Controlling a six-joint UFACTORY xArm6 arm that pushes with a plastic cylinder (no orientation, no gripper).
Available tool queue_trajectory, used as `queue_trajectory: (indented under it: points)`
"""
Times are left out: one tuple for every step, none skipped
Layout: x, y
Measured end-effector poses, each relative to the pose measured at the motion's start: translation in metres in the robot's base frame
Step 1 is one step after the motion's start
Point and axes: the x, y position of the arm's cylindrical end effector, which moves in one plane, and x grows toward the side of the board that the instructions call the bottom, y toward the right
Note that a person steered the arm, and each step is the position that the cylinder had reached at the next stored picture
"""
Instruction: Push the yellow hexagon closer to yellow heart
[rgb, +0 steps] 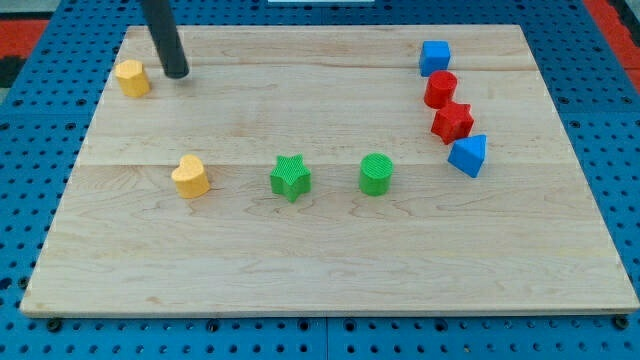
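Yellow hexagon (132, 77): a small matte block with flat sides, at the far left of the board, close to the left edge and just left of my tip.
My tip (177, 73): the lower end of a straight, smooth dark rod that slants in from the view's top; it rests on the wood beside the hexagon with a sliver of board between them. It is a bare rod with nothing that opens or closes, and it holds nothing.
Yellow heart (190, 176): a rounded, lobed block, nearer than the hexagon and a little to its right, well apart from it, with bare wood between the two.
Green star (290, 177): a ridged, pointed block to the right of the heart, in the same row.
Green cylinder (376, 173): a round ribbed block, right of the star.
Right-hand cluster: blue cube (435, 57) farthest, then red cylinder (440, 90), red star (452, 122) and a blue wedge-like block (468, 155) nearest, running in a close line.
Board (320, 260): pale wooden planks with visible grain, lying on a blue perforated surface (610, 150).
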Motion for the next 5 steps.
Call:
queue_trajectory:
  points:
    - [-0.012, -0.073]
    - [0.051, -0.062]
    - [0.114, -0.052]
    - [0.066, -0.046]
    - [0.063, 0.008]
